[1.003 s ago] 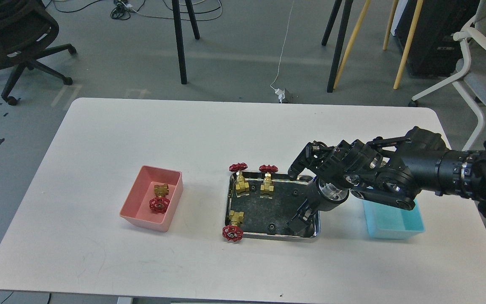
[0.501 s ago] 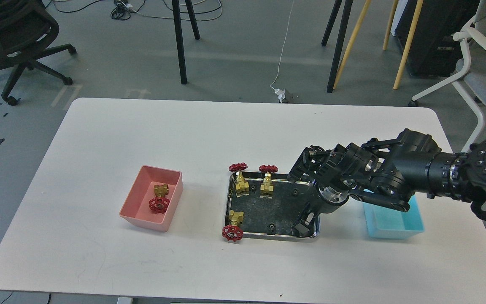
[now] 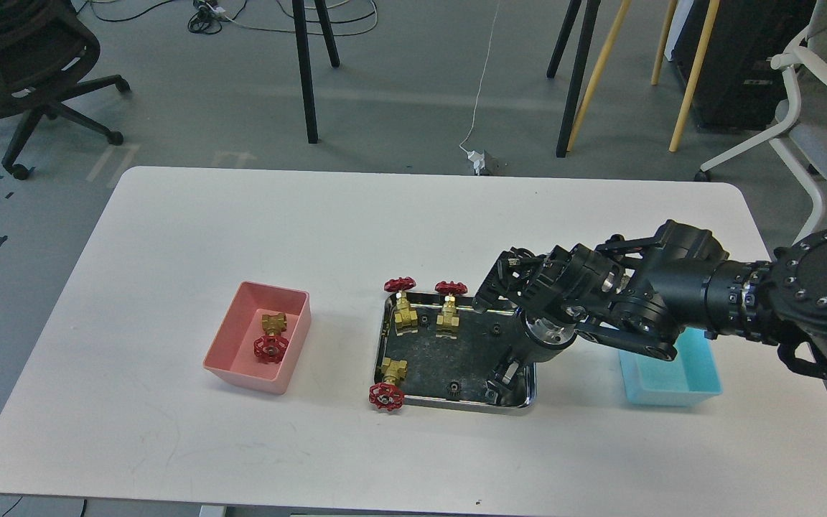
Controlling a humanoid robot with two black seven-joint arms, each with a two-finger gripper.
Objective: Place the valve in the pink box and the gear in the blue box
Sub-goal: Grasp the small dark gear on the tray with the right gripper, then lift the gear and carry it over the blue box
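One valve (image 3: 270, 337) lies in the pink box (image 3: 230, 352) on the left. Three more valves (image 3: 403, 307) (image 3: 449, 309) (image 3: 387, 386) stand along the edges of a steel tray (image 3: 456, 406) at the table's middle. Several tiny black gears lie in the tray, one near its front edge (image 3: 449, 391) and one towards its back right (image 3: 496, 330). My right gripper (image 3: 498, 382) points down into the tray's front right corner; its fingers are dark and cannot be told apart. The blue box (image 3: 672, 377) sits to the right, partly under my right arm, with no gear visible in it. My left gripper is out of view.
The white table's (image 3: 169, 237) edges run all round the view. Chairs (image 3: 26, 72) and stand legs are on the floor behind it. My right arm's bulk (image 3: 643, 298) hangs over the gap between tray and blue box.
My right gripper has gone lower and leftward in the tray's front right corner. The tray, with its valves, has slid a little to the left.
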